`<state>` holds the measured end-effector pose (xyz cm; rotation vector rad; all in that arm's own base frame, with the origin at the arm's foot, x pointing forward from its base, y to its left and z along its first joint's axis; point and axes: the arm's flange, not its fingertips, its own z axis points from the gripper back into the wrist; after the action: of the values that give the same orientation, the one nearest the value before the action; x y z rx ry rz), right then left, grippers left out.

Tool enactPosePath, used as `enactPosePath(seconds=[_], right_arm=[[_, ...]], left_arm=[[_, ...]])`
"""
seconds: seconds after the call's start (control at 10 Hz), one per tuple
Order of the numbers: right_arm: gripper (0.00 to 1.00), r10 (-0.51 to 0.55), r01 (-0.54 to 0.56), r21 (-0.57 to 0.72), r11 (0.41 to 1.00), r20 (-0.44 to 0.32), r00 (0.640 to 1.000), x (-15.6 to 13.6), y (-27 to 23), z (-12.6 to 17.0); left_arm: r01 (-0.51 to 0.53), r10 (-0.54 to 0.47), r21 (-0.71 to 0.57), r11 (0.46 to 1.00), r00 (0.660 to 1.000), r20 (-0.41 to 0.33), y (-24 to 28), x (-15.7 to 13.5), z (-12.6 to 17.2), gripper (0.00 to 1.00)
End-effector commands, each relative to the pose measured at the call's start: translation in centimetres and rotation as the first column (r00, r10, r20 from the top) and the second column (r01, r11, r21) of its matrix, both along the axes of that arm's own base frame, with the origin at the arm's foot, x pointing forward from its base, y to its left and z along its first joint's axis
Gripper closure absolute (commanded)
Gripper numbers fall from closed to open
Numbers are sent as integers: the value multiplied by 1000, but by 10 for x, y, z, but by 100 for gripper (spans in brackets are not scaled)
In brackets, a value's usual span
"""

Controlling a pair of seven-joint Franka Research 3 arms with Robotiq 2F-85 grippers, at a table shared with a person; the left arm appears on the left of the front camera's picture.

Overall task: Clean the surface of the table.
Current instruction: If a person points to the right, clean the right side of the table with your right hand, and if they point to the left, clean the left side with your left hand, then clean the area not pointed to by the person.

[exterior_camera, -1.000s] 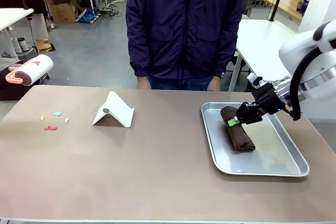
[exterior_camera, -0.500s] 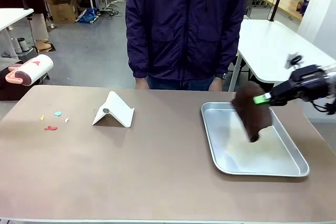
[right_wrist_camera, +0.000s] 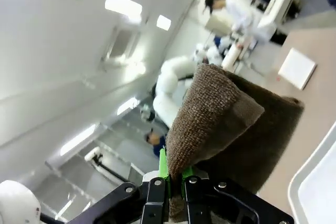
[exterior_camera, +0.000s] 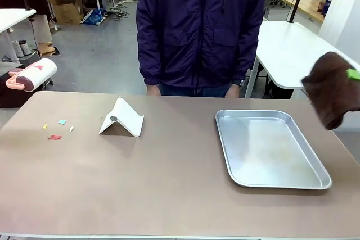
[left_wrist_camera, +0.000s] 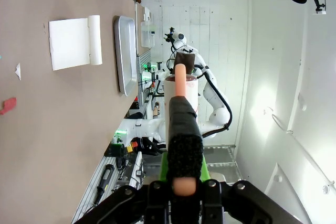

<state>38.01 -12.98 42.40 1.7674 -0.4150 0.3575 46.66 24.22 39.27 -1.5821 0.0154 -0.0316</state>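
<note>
The brownish table (exterior_camera: 169, 184) carries a few small coloured scraps (exterior_camera: 55, 130) near its left end. My right gripper (exterior_camera: 353, 75) is at the right edge of the front view, raised above the table and shut on a brown cloth (exterior_camera: 332, 89) that hangs from it. In the right wrist view the cloth (right_wrist_camera: 231, 119) is bunched between the jaws of that gripper (right_wrist_camera: 170, 179). My left gripper (left_wrist_camera: 182, 129) is shut on the pink handle of a lint roller (left_wrist_camera: 181, 85). That roller (exterior_camera: 31, 75) floats off the table's far left corner.
An empty metal tray (exterior_camera: 270, 147) lies on the right half of the table. A white folded card (exterior_camera: 121, 118) stands left of centre. A person in a dark jacket (exterior_camera: 199, 26) stands at the far edge, hands at their sides.
My right gripper has lifted the brown cloth out of the tray and carried it up and to the right, to the picture's edge. The tray is now empty. The lint roller has not moved.
</note>
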Motion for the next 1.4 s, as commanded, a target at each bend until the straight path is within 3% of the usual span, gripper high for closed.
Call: enactPosePath(seconds=[0.0,0.3,0.4,1.3], right_arm=[[90,-106,106,-9,994,-23,994,6,-33,13],[90,-190,188,-43,981,-49,980,8,-52,7],[90,-138,137,-33,990,-19,990,-4,-54,5],[90,-138,137,-33,990,-19,990,-4,-54,5]], left_arm=[[6,-6,-8,1000,1000,9,0,-5,3,78],[6,-6,-8,1000,1000,9,0,-5,3,78],[6,-6,-8,1000,1000,9,0,-5,3,78],[6,-6,-8,1000,1000,9,0,-5,3,78]])
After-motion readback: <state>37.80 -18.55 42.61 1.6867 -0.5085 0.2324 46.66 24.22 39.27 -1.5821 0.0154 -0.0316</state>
